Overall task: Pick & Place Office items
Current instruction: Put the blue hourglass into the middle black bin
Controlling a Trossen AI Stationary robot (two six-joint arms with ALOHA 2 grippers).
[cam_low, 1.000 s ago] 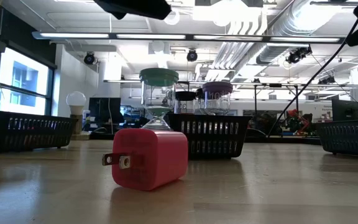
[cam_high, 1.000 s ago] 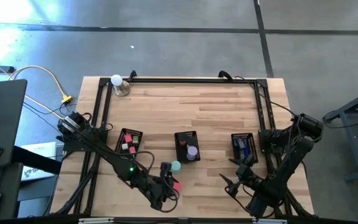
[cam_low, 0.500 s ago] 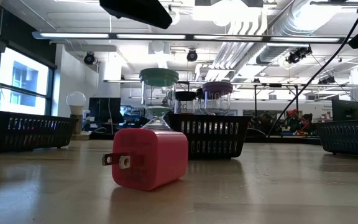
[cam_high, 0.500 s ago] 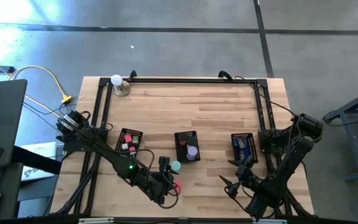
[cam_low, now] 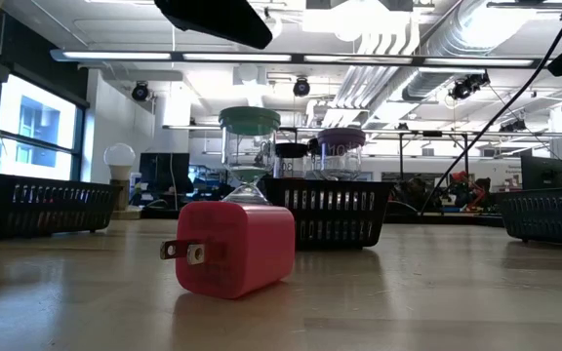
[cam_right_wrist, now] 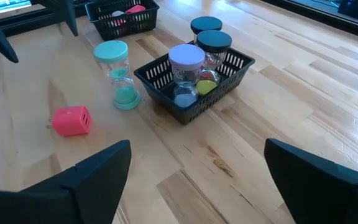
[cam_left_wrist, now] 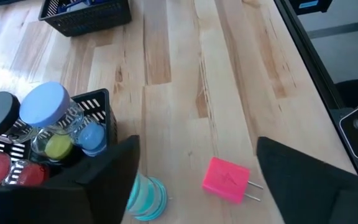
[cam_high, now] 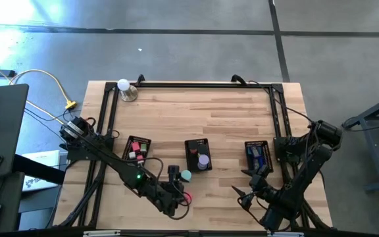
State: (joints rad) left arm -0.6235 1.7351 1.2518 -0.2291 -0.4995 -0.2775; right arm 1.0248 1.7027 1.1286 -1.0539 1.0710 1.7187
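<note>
A pink, rounded-edged plastic plug block (cam_low: pixel 234 249) with two metal prongs lies on its side on the pale, wood-grained butcher-block tabletop (cam_high: pixel 202 118), low and just left of centre in the high view. Just beside it, a little higher in that frame, stands a teal-capped clear hourglass (cam_right_wrist: pixel 119 74), upright and apart from the block.

Across the middle of the high view sit three black mesh baskets. The left basket (cam_high: pixel 137 149) holds red and pink pieces. The middle basket (cam_right_wrist: pixel 194 93) carries upright hourglasses with purple and black caps, with yellow-green and blue fill showing in its glass bulbs. The right basket (cam_high: pixel 258 154) holds dark blue items. A white ball on a metal base (cam_high: pixel 125 89) stands at the upper left corner of the tabletop.

The left end effector (cam_high: pixel 178 201) hangs over the pink block, its dark arm stretched diagonally from the left edge; its two fingers stand apart, with the block bare between them in the left wrist view. The right end effector (cam_high: pixel 243 192) waits at lower right, fingers spread wide and empty, the arm folded back toward the right edge.
</note>
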